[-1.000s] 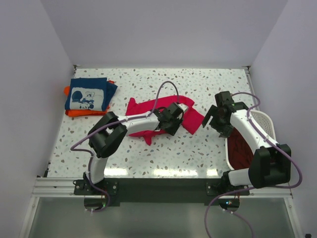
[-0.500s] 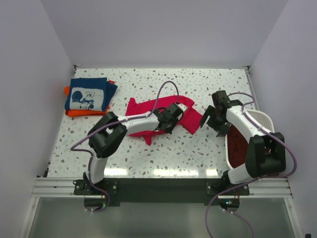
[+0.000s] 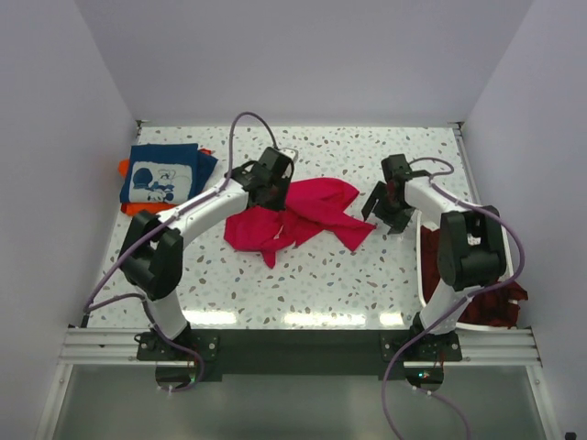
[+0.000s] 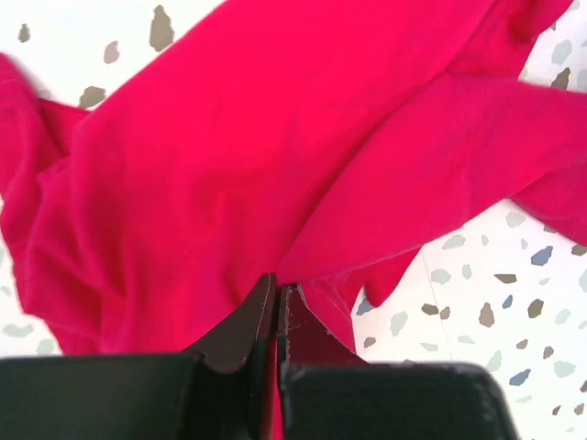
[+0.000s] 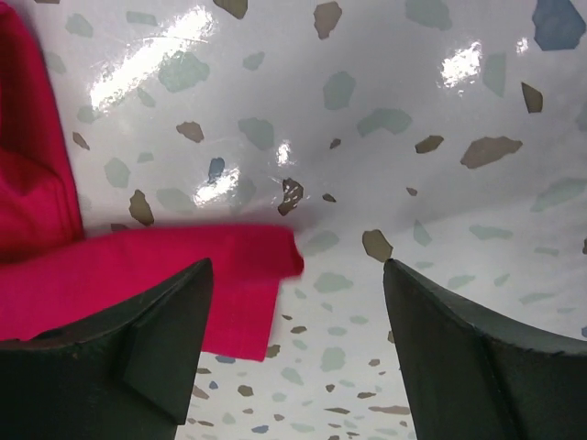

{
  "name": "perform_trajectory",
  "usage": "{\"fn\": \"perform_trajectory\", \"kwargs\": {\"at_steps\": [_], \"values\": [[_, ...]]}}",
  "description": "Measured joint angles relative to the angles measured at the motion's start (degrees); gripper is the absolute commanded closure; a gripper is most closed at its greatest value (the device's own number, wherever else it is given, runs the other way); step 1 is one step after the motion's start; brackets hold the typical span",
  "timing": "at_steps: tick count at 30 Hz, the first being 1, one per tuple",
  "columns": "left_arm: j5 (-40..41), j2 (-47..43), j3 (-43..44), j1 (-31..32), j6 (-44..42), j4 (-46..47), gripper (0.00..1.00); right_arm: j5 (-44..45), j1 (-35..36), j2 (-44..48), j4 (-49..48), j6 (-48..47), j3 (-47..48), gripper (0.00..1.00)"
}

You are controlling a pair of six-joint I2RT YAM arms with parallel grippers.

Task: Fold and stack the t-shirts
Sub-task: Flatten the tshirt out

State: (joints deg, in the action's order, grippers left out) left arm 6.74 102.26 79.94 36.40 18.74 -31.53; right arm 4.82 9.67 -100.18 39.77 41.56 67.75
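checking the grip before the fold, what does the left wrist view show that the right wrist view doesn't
Only the left wrist view: the left end effector shut, pinching a fold of the pink shirt, with bunched cloth spread beyond it. Only the right wrist view: the right end effector open above a flat corner of that shirt, nothing gripped. Both: the pink shirt and the speckled table under it.

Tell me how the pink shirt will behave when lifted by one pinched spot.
Probably floppy: the pink shirt drapes in soft folds from the shut left tool. Likely light, since a thin pinch holds it. The rest would probably trail on the table.
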Motion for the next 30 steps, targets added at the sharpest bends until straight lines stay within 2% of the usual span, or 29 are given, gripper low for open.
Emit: {"fn": "perform_trajectory", "kwargs": {"at_steps": [3,8,16,17,18,21,22,26,29,30], "values": [[-0.6,-1.4,0.5,-2.2,0.2,-1.7,1.0,-0.3,0.0,-1.4,-1.1,-0.1,0.2,0.24],[-1.4,-3.9,0.6,-10.3,0.2,-4.4,1.0,-2.4,0.0,-1.6,-2.2,-0.5,0.4,0.25],[3.6,-8.8,0.6,-21.0,0.2,-7.6,1.0,-4.2,0.0,-0.7,-3.4,-2.0,0.7,0.25],[4.4,-8.9,0.6,-21.8,0.2,-7.7,0.93,-4.5,0.0,-0.7,-3.4,-2.3,1.0,0.25],[5.0,-8.9,0.6,-22.4,0.1,-7.9,0.7,-4.7,0.0,-0.7,-3.4,-2.6,1.2,0.25],[5.8,-8.9,0.6,-23.0,-0.3,-8.7,0.28,-5.7,0.0,-0.9,-3.4,-3.3,2.5,0.25],[5.8,-9.0,0.6,-22.9,-0.3,-8.8,0.25,-6.0,0.0,-1.1,-3.4,-3.4,3.0,0.25],[7.2,-10.0,0.4,-19.3,0.2,-9.0,0.26,-7.3,0.0,-2.1,-3.7,-4.1,4.7,0.25],[6.2,-13.9,-2.3,-11.9,1.2,-8.2,0.36,-7.8,0.0,-2.4,-3.6,-4.3,4.7,0.25],[4.8,-15.6,-3.9,-9.3,1.9,-7.6,0.42,-7.9,0.0,-2.5,-3.5,-4.5,4.8,0.25]]}}
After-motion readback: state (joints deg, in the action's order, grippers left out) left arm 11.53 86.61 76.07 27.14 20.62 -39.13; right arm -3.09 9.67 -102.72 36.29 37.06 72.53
